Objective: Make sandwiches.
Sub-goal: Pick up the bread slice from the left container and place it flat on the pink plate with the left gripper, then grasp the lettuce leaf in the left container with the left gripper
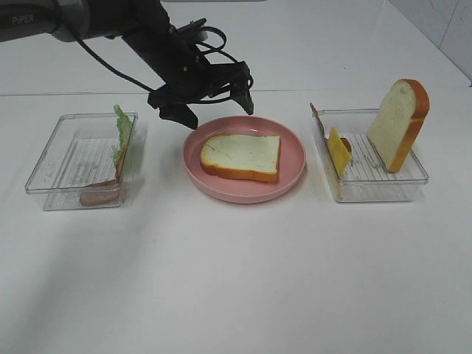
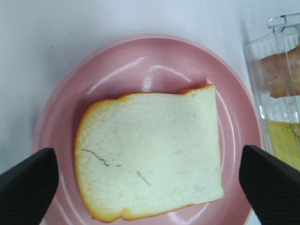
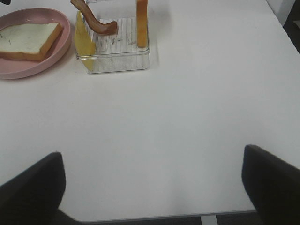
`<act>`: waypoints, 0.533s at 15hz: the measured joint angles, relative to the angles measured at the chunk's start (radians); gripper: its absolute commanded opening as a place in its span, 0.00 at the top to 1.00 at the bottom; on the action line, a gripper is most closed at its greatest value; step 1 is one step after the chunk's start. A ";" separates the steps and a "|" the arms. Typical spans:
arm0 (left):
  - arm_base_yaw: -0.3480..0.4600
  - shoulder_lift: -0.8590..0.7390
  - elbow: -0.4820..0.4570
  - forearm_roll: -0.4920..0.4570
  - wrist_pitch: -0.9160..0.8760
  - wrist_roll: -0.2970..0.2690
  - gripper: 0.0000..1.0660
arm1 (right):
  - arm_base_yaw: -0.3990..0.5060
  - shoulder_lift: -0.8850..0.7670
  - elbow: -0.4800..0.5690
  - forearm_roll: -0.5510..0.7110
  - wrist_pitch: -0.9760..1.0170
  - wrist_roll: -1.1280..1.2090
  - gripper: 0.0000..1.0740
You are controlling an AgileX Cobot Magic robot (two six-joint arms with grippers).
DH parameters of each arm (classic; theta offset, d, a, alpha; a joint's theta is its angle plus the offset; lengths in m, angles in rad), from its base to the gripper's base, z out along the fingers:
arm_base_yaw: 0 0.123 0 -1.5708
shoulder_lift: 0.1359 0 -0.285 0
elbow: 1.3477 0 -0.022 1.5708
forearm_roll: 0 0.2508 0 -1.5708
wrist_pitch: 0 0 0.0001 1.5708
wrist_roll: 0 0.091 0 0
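One white bread slice (image 1: 242, 156) with an orange-brown crust lies flat on the pink plate (image 1: 291, 177), with nothing on top of it. My left gripper (image 1: 214, 109) hovers open above the plate's far-left rim, holding nothing. In the left wrist view the slice (image 2: 150, 154) fills the space between the two dark fingers (image 2: 28, 187). My right gripper (image 3: 152, 185) stands open and empty over bare table, nearer than the right tray (image 3: 112, 63); it does not show in the exterior high view.
The left clear tray (image 1: 51, 166) holds ruffled green lettuce (image 1: 122, 133) and a brown-pink strip (image 1: 99, 194). The right clear tray (image 1: 383, 184) holds yellow cheese (image 1: 339, 151), a bacon strip (image 3: 96, 21) and an upright bread slice (image 1: 398, 125).
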 measured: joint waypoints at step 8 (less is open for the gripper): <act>-0.016 -0.035 -0.447 0.257 0.343 -0.028 0.05 | 0.000 0.000 0.000 0.000 0.000 0.000 0.08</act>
